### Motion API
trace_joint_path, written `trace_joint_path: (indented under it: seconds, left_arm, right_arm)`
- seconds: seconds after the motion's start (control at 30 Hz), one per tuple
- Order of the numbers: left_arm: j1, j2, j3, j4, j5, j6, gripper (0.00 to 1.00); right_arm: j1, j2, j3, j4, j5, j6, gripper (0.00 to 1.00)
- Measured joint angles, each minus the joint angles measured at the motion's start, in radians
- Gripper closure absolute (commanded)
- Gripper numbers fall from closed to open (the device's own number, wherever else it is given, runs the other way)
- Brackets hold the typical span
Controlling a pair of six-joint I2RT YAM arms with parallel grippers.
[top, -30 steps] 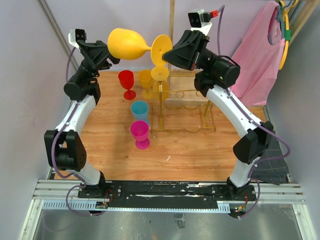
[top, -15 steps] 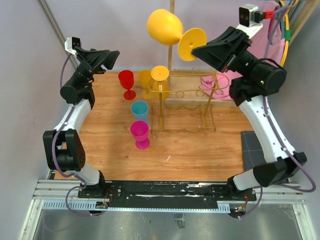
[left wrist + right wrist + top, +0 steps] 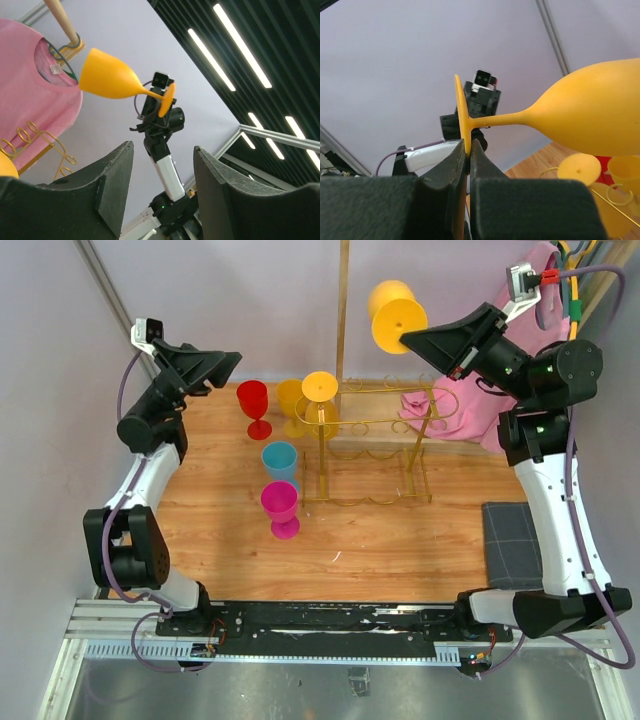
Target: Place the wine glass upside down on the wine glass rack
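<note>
Right end effector (image 3: 468,150): clamped on foot of wine glass (image 3: 590,115); stem level, bowl pointing away. Wine glass rack (image 3: 372,452): below it, on the bench.

Robotics lab cell: aluminium rail (image 3: 560,625), plain walls (image 3: 40,390), ceiling strip lights (image 3: 235,45).

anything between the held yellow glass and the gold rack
Nothing visible blocks it. The right claw holds the yellow wine glass above the gold rack; only its left end is taken, by another glass.
</note>
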Motion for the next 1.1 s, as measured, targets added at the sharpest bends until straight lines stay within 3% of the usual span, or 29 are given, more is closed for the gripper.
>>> trace_joint_path:
  seconds: [0.5, 1.1]
  left_arm:
    - [0.0, -0.032, -0.043, 0.0, 0.019, 0.0, 0.45]
    - [0.0, -0.068, -0.05, 0.0, 0.027, 0.0, 0.45]
  right_arm:
    - [-0.16, 0.055, -0.117, -0.1, 0.032, -0.058, 0.99]
    - [-0.225, 0.138, -0.232, -0.095, 0.058, -0.061, 0.99]
